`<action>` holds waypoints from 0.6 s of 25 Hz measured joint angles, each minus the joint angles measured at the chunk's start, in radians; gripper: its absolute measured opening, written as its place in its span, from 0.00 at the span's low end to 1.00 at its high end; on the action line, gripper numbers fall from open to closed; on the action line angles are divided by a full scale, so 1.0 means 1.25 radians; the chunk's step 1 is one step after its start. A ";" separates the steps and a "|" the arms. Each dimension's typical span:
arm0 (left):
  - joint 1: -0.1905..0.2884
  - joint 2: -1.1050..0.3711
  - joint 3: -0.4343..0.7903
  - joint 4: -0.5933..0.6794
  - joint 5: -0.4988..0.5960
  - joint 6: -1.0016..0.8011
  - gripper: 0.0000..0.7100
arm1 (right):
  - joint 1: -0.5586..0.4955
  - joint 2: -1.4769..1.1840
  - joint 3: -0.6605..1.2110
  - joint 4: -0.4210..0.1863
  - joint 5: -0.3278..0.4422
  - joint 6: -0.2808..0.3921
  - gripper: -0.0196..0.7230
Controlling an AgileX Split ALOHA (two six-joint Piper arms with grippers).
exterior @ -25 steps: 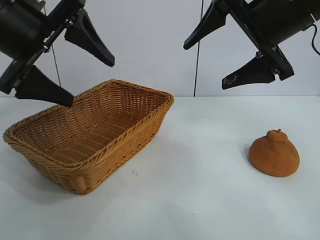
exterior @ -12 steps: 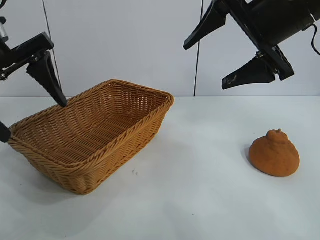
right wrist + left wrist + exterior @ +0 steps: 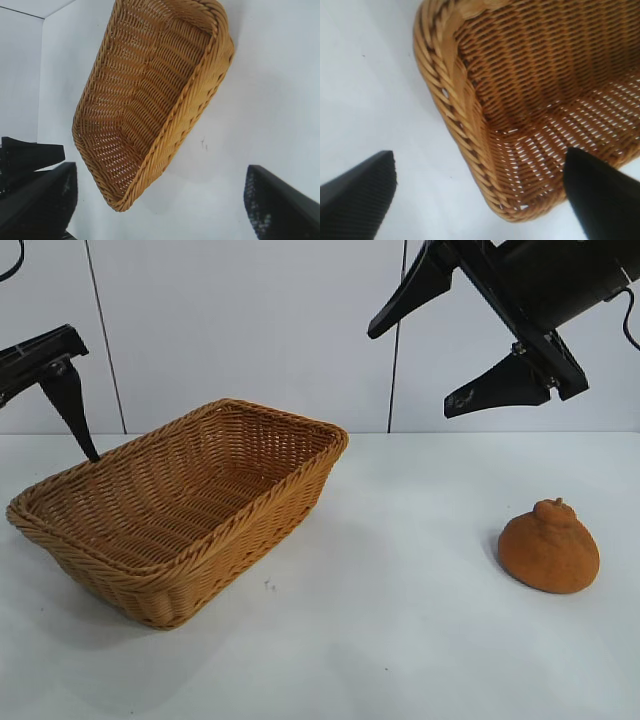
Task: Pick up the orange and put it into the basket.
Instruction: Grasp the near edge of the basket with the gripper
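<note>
The orange (image 3: 548, 548), dull orange-brown with a small knob on top, sits on the white table at the right, well apart from the basket; neither wrist view shows it. The tan woven basket (image 3: 190, 505) stands at the left with nothing inside. My right gripper (image 3: 408, 375) hangs open high above the table, up and to the left of the orange, holding nothing. My left gripper (image 3: 480, 155) is open over the basket's left end; the exterior view shows only one of its fingers (image 3: 64, 390) at the left edge. The right wrist view looks down on the basket (image 3: 150, 100).
The white table (image 3: 400, 630) stretches between basket and orange with only a small dark speck (image 3: 267, 586) near the basket. A white panelled wall (image 3: 250, 330) stands behind. The left arm's finger (image 3: 30, 152) shows far off in the right wrist view.
The left arm has moved a little to the left and down, still over the basket's left end. The right arm, orange and basket have stayed put.
</note>
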 joint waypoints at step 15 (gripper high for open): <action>-0.006 0.152 0.000 0.003 -0.111 -0.104 0.91 | 0.000 0.000 0.000 0.000 -0.001 0.000 0.86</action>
